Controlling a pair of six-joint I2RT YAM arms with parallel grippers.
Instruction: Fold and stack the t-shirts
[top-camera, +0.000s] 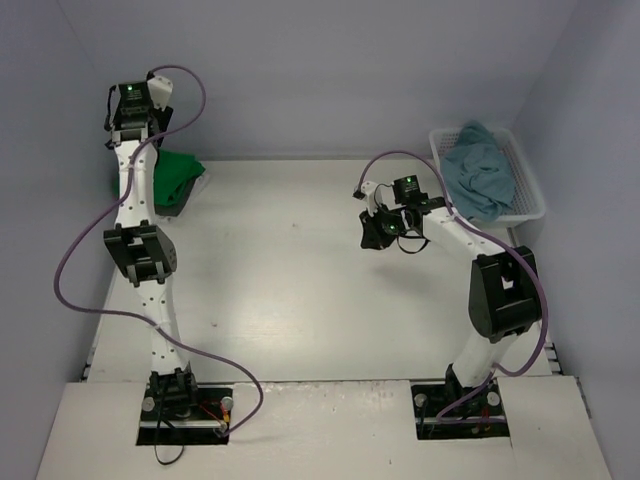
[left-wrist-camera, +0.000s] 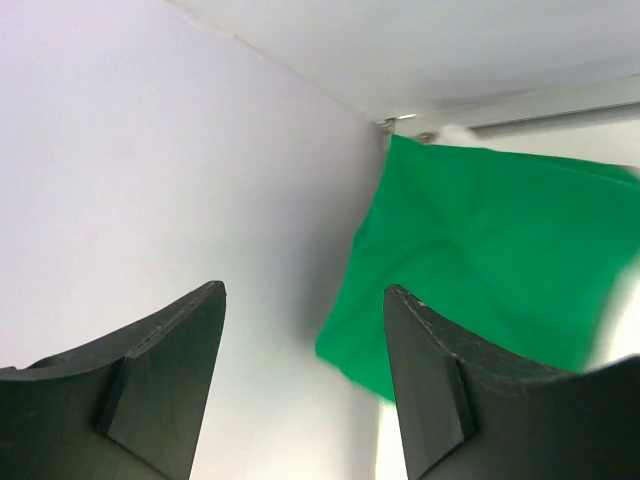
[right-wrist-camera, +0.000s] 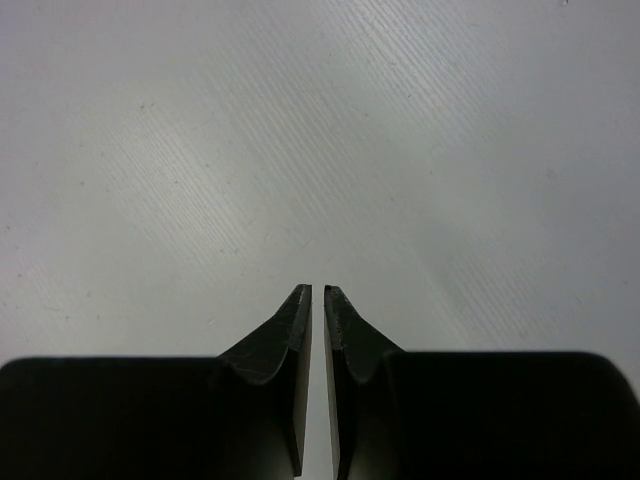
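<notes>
I judge that I am between shirts. The bright green cloth t-shirt (left-wrist-camera: 470, 260) lies as a flat, roughly square packet in the far-left corner of the pale table (top-camera: 300, 270), close against the wall. It reads to me as folded and set down. A sliver of white peeks out at its far edge in the left wrist view, but I cannot tell what it is.

My left gripper (left-wrist-camera: 305, 300) hangs above that corner with its jaws part open and nothing between them, clear of the green cloth. My right gripper (right-wrist-camera: 317, 290) hovers over bare table right of centre. Its jaws are drawn almost together with only a thin slit between them, and they hold nothing.

The crumpled teal-blue cloth t-shirt (top-camera: 478, 172) sits heaped in the white plastic lattice basket (top-camera: 530, 190) at the far-right corner, just beyond my right arm. I take that as the next one to handle.

The next move calls for opening the right jaws, swinging that arm over the basket and coming down on a high ridge of the teal fabric. I need to pinch cloth only, not the lattice wall. Then I have to lift it free and spread it on the open middle of the table, bringing the left arm back from its corner to help flatten it.
</notes>
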